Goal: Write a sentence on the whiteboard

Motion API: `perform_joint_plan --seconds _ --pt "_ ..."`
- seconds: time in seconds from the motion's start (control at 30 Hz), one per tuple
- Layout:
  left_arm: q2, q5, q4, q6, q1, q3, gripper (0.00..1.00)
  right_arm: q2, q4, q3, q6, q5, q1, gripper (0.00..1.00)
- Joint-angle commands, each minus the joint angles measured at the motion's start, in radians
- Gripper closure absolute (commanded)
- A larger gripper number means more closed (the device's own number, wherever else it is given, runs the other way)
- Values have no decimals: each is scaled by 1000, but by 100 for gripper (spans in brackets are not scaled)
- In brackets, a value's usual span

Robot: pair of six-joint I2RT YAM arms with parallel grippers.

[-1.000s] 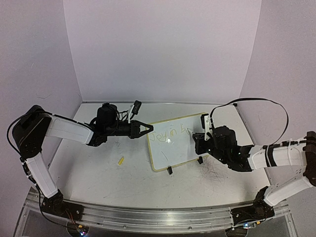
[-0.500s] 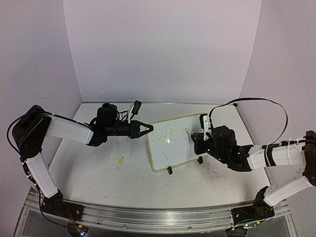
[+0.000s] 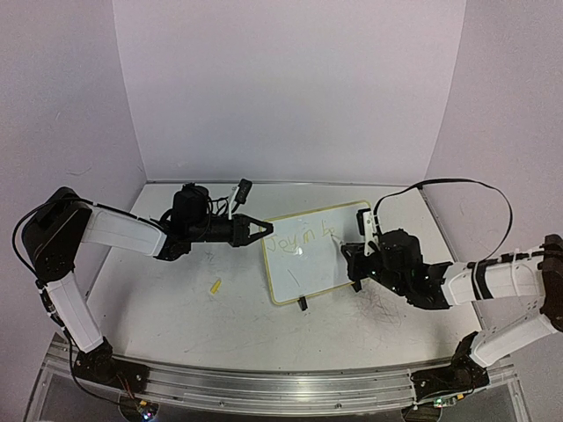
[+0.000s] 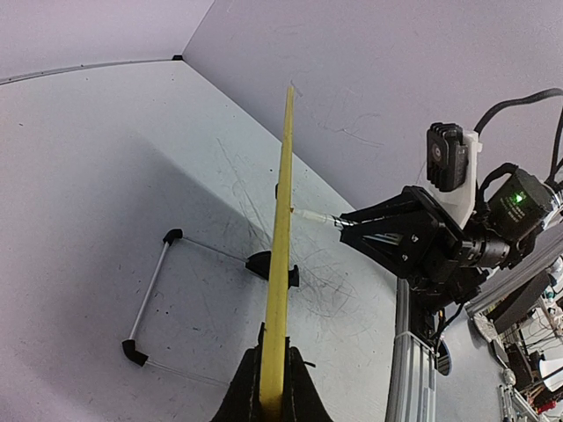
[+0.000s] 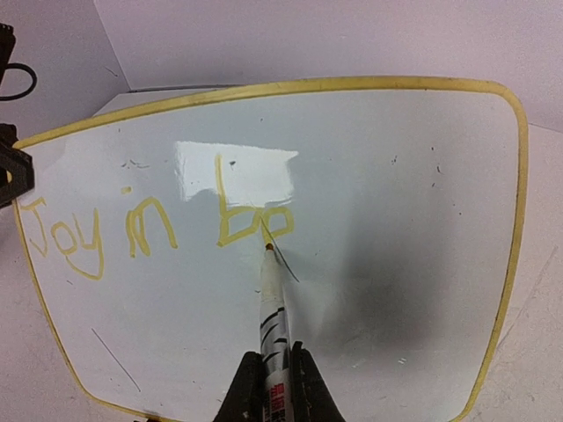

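**Whiteboard braced at its edge, marker tip on the board**

Desk (image 3: pixel 176 308): pale, scuffed with grey scratches, walled on three sides.

Whiteboard (image 3: pixel 303 268): stands right of centre on the desk, tilted back, with two black clip feet (image 3: pixel 302 303) along its near edge. Thin yellow rim, rounded corners.

Left pincer (image 3: pixel 264 229): reaches in from the left and is clamped tight on the whiteboard's left rim. In the left wrist view the fingers close on the yellow edge (image 4: pixel 280 229) with no gap.

Right pincer (image 3: pixel 352 252): comes in from the board's right side, closed around the barrel of a thin white marker (image 5: pixel 271 303). The marker's yellow tip touches the board face (image 5: pixel 405 220).

Sentence (image 5: pixel 149 224): one line of yellow-green handwriting on the upper left of the board. It reads "Joy in b", followed by a rounded, part-formed letter right at the marker tip.

Yellow cap (image 3: pixel 215 286): small, lies loose on the desk left of the board, well apart from it.
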Motion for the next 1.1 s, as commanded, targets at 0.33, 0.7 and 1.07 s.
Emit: perform_joint_plan --seconds 0.33,0.7,1.07 --pt "-15 -99 -82 51 9 3 100 -120 33 -5 -23 75 -3 100" --pt "-15 -98 -83 53 7 2 100 -62 30 54 -49 72 -9 100" --pt "-10 -96 -84 54 7 5 100 -9 35 86 -53 77 -18 100"
